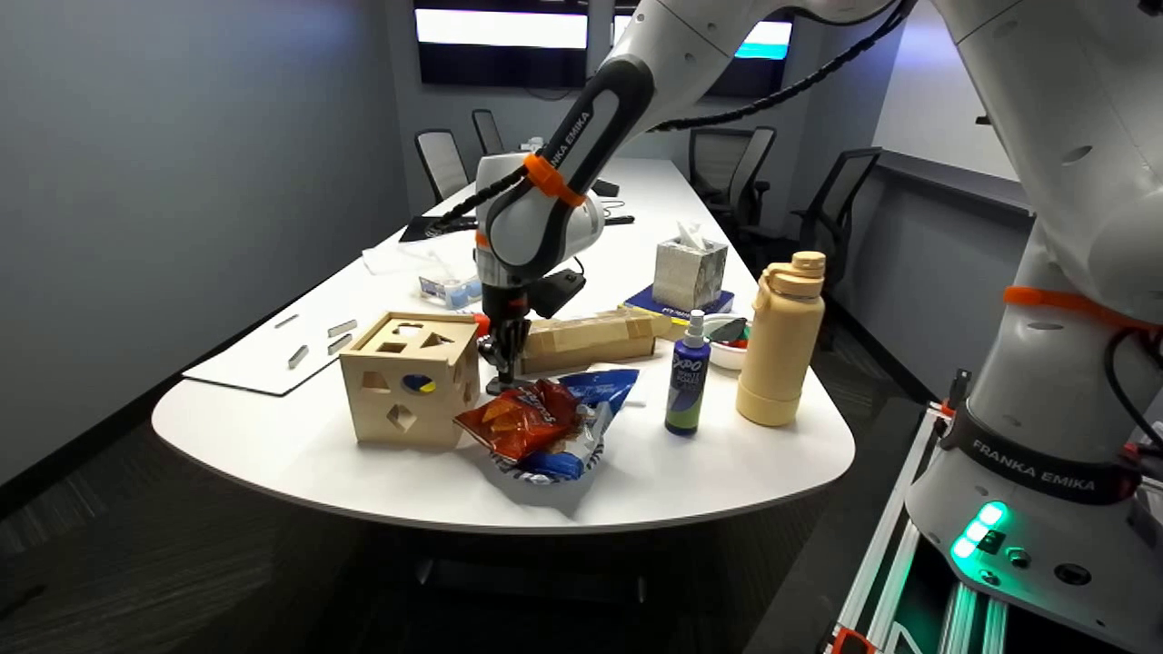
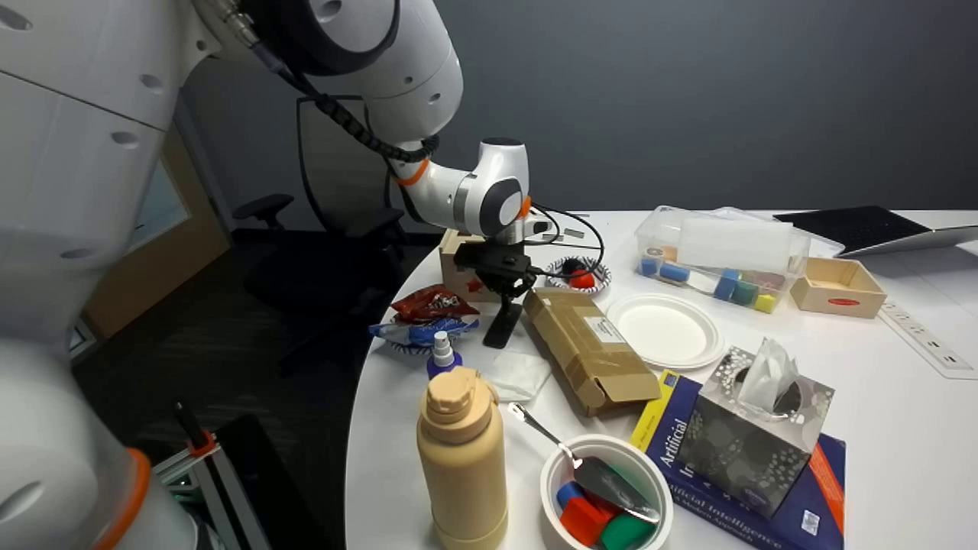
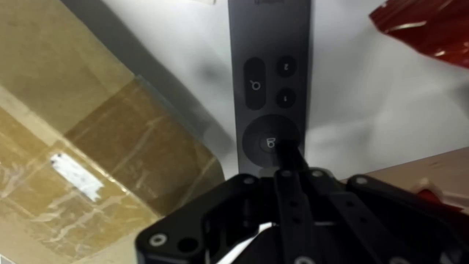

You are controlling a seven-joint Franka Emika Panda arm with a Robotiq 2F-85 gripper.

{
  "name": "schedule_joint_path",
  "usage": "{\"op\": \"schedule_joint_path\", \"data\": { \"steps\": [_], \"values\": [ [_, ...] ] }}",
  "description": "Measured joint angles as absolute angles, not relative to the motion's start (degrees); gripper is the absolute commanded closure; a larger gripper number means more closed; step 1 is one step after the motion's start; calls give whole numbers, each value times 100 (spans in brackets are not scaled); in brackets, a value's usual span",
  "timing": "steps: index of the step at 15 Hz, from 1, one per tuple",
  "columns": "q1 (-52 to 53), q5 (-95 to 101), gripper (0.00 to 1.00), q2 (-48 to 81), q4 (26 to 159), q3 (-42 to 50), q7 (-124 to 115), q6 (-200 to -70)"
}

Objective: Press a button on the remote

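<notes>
The dark grey remote (image 3: 269, 40) lies flat on the white table, its round pad and several buttons showing in the wrist view. It also shows in an exterior view (image 2: 502, 327) below my gripper (image 2: 506, 296). In the wrist view my gripper (image 3: 287, 145) is shut, its black fingertips together with nothing seen between them. The tips are over the round pad, just right of its centre button. They hide that side of the pad. I cannot tell whether they touch it. The remote's near end is hidden behind the gripper.
A taped cardboard box (image 3: 110, 146) lies close on one side of the remote. Red and blue snack bags (image 1: 522, 418) and a wooden shape box (image 1: 409, 386) stand close by. A spray bottle (image 1: 688, 381) and a tan water bottle (image 1: 781, 345) stand further off.
</notes>
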State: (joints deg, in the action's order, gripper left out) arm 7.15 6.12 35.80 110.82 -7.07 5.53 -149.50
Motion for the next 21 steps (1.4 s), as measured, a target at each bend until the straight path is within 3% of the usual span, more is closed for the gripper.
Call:
{"op": "schedule_joint_path", "data": {
  "steps": [21],
  "values": [
    [781, 615, 100, 3944, 10504, -567, 413, -14466]
  ]
}}
